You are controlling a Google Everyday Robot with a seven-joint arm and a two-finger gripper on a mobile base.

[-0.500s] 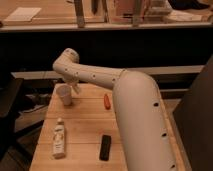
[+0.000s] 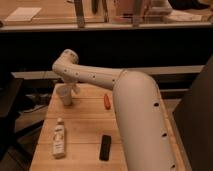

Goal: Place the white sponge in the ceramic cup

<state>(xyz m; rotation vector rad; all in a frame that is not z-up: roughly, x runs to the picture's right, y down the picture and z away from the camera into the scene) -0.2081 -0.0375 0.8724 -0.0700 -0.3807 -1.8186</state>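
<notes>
Just beside ceramic cup (image 2: 65,95), closed gripper (image 2: 76,89).

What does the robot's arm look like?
The arm is a fat, smooth, cream-white tube with rounded joints and small dark dots along its side, thinner toward the far end. The gripper is pale too, mostly tucked behind the arm, right beside the ceramic cup.

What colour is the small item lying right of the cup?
The small item is orange-red, clearest in the camera view. The end effector is beside the ceramic cup.
</notes>
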